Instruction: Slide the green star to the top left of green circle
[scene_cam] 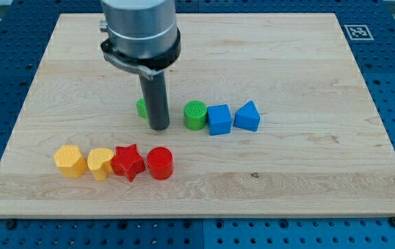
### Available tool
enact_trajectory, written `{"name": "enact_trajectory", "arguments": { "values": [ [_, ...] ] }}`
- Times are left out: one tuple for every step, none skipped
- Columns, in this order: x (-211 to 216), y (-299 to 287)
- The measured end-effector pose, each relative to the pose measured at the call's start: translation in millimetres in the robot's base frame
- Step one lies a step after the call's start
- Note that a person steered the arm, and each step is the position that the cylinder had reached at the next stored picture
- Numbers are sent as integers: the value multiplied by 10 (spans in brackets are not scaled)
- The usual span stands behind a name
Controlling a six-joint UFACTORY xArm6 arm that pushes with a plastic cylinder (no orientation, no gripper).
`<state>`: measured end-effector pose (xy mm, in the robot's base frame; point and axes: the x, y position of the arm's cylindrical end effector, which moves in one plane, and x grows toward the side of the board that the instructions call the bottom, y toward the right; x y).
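Note:
The green circle stands near the board's middle. The green star is to its left, mostly hidden behind my rod; only a green sliver shows. My tip rests on the board just to the right of and in front of the star, between it and the green circle. A gap separates the tip from the circle.
A blue cube and a blue triangular block stand right of the green circle. A row lies toward the view's bottom left: yellow hexagon, yellow heart, red star, red cylinder. The wooden board lies on a blue table.

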<state>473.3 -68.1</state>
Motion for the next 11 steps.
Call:
{"name": "enact_trajectory", "arguments": {
  "values": [
    [-224,-7],
    [-338,-11],
    [119,-269],
    [-215,-475],
    [-642,-481],
    [-661,-254],
    [-731,-116],
    [-842,-287],
    [-846,-312],
    [-917,-365],
    [-1115,-366]
  ]
}}
